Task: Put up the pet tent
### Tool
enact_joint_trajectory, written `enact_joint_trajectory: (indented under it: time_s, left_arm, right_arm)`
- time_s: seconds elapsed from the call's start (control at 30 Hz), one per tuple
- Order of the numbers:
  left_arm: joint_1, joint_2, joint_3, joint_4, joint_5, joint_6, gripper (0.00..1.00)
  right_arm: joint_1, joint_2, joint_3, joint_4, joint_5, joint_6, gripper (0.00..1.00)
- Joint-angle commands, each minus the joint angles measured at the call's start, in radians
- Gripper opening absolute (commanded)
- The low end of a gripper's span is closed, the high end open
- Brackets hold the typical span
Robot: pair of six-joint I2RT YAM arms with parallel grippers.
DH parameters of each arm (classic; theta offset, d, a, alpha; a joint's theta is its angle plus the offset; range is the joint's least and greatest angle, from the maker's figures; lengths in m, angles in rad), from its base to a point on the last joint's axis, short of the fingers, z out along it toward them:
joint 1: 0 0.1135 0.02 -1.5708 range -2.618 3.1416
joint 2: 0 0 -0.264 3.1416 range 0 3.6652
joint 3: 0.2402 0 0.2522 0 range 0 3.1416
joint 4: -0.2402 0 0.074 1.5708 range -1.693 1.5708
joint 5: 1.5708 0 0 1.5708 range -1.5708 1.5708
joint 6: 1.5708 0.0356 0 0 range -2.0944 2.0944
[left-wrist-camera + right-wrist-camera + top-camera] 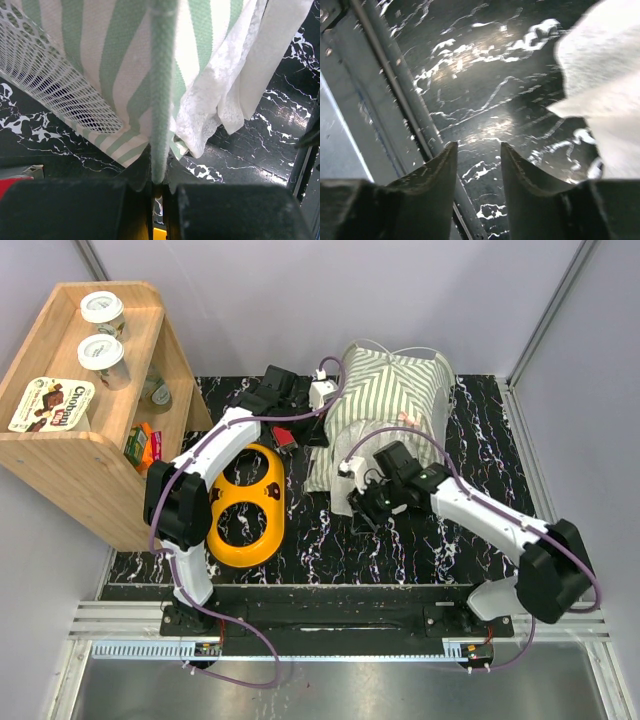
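Black fingers [90,210] of the left gripper [159,187] are pressed together on a green-striped seam of the pet tent [395,385]. In the left wrist view the seam runs straight down into the narrow slit between them. Just left of that seam is the white mesh window [55,75]. To its right the lace curtains [210,115] hang in loose folds, their lower ends close to the black marbled table [400,540]. A red object [7,187] shows at the lower left edge of that view.

The right gripper [479,150] is spread, with nothing between its fingers [440,170]. It is low over the bare tabletop, and a blurred patch of white fabric [600,75] lies off to its right, apart from the fingers. From above, this gripper sits just in front of the tent's near edge.

The tent itself lies at the far middle of the table as a boxy, partly slumped heap of striped cloth. The left arm reaches it from the left side and the right arm from the right side. A thin pale pole [400,347] curves over its far edge.

Left of the tent, a yellow dish [245,540] with two round holes rests on the table beneath the left arm. Further left stands a wooden shelf [60,455]. It carries two white-lidded cups [102,307] and a flat box [52,405] on top.
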Motion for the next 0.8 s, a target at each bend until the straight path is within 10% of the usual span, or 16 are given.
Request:
enact_joint_trajectory:
  time_s: [0.0, 0.13, 0.43, 0.7, 0.77]
  left_arm:
    - [0.007, -0.014, 0.064, 0.052, 0.017, -0.041, 0.00]
    - [0.005, -0.017, 0.064, 0.048, 0.040, -0.041, 0.00]
    - [0.005, -0.023, 0.058, 0.037, 0.075, -0.039, 0.00]
    - [0.005, -0.027, 0.052, 0.033, 0.069, -0.028, 0.00]
    - [0.005, -0.026, 0.058, 0.026, 0.060, -0.018, 0.00]
  right_arm:
    - [-0.011, -0.142, 0.015, 0.045, 0.336, 0.060, 0.50]
    - [-0.011, -0.184, -0.046, 0.215, 0.754, 0.178, 0.61]
    - [-0.007, -0.073, -0.169, 0.496, 0.813, 0.372, 0.75]
    - [-0.006, -0.019, -0.157, 0.492, 0.810, 0.396, 0.04]
    - [-0.004, -0.065, -0.152, 0.451, 0.767, 0.393, 0.00]
